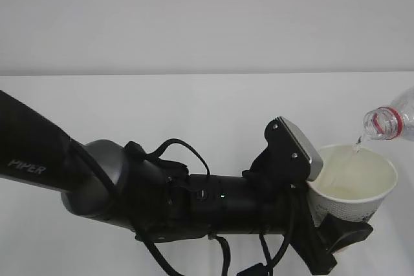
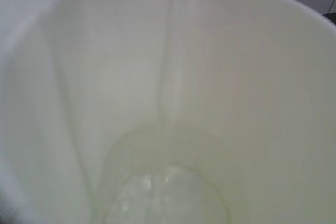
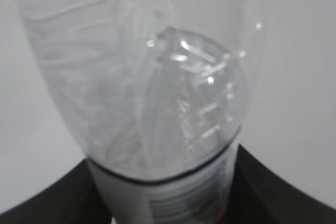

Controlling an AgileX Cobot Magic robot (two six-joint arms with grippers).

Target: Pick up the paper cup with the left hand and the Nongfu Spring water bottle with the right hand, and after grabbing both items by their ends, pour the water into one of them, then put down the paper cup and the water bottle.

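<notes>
Holding the paper cup [image 1: 352, 189] upright by its lower part, the left hand [image 1: 336, 237] has its fingers set around the cup wall — raised above the white worktop [image 1: 162, 108]. The Nongfu Spring water bottle [image 1: 391, 121] is tilted with its open mouth just above the cup rim, and a thin stream of water [image 2: 170, 66] runs down inside. The right hand [image 3: 168, 203] grips the bottle between its dark fingers [image 3: 47, 200] — bottle body fills the right wrist view.

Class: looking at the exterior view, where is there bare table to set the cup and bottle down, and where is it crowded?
Bare: the white table behind the left arm, up to the back wall. Crowded: the right front, where the left gripper holds the paper cup under the tilted water bottle.
</notes>
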